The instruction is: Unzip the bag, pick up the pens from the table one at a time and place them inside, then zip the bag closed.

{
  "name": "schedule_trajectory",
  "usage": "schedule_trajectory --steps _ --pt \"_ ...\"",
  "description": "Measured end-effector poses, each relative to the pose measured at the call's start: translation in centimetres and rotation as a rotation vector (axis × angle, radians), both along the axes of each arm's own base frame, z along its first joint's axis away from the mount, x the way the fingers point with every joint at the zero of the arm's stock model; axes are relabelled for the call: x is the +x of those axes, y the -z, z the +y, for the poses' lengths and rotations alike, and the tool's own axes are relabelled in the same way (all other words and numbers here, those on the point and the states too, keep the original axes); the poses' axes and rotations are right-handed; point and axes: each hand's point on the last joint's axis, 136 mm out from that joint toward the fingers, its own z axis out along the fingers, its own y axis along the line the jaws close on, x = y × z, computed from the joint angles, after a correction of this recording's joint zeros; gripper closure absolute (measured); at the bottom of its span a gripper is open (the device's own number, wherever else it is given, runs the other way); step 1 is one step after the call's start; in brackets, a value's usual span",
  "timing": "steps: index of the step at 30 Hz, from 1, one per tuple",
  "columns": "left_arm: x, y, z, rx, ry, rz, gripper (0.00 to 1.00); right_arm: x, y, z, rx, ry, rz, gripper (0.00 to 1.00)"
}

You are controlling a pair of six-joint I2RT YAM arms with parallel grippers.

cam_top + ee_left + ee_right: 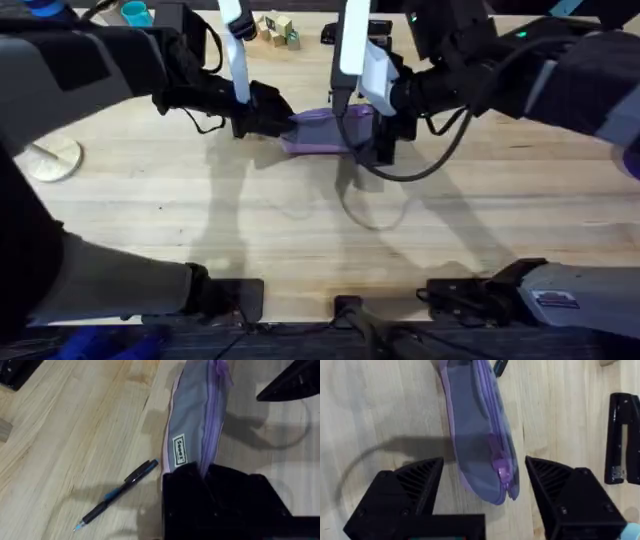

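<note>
Left gripper (262, 117) is clamped on the left end of the bag (325, 133), holding it up above the table (300, 220). A pen (116, 494) lies just beside that end. The bag is over mid-table, zipper shut; its thin fabric looks soft and light, likely to bunch unless held taut. Right gripper (484, 477) hangs spread wide over the zipper pull (499, 466), the sensible hold. A stapler (621, 437) lies nearby.

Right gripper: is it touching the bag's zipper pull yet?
Apart. In the right wrist view the right gripper is open, its fingers straddling the bag, with bare gaps either side of the zipper pull.
</note>
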Motion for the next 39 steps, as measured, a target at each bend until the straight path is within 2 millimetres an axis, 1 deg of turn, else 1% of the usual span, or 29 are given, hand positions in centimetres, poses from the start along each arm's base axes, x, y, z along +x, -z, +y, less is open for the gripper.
schedule_trajectory --steps 2,3,7,10,12,14,20,21,23,31,39 --pt "0.0 0.0 0.0 0.0 0.0 0.0 0.958 0.2 0.3 0.1 -0.002 -0.002 0.001 0.043" --pt "0.0 0.0 0.0 0.0 0.0 0.0 0.958 0.3 0.4 0.2 -0.001 -0.003 -0.002 0.081" --pt "0.0 0.0 0.0 0.0 0.0 0.0 0.958 1.0 0.0 0.4 0.012 -0.001 -0.029 0.163" --pt "0.0 0.0 0.0 0.0 0.0 0.0 0.958 1.2 0.0 0.1 0.012 0.006 -0.031 0.256" --pt "0.0 0.0 0.0 0.0 0.0 0.0 0.958 1.3 0.0 0.0 0.012 0.011 -0.031 0.372" --pt "0.0 0.0 0.0 0.0 0.0 0.0 0.958 1.4 0.0 -0.2 0.011 0.015 -0.032 0.536" --pt "0.0 0.0 0.0 0.0 0.0 0.0 0.958 1.4 0.0 -0.3 0.009 0.019 -0.032 0.943" --pt "0.0 0.0 0.0 0.0 0.0 0.0 0.958 1.5 0.0 -0.3 0.009 0.02 -0.032 0.961" --pt "0.0 0.0 0.0 0.0 0.0 0.0 0.958 1.5 0.0 -0.4 0.009 0.022 -0.032 0.966" --pt "0.1 0.0 0.0 0.0 -0.001 -0.004 0.958 1.7 -0.2 -0.3 0.015 0.023 -0.044 0.968" --pt "0.1 0.0 0.0 0.0 -0.001 -0.003 0.958 1.5 -0.3 0.0 0.042 0.015 -0.03 0.968"
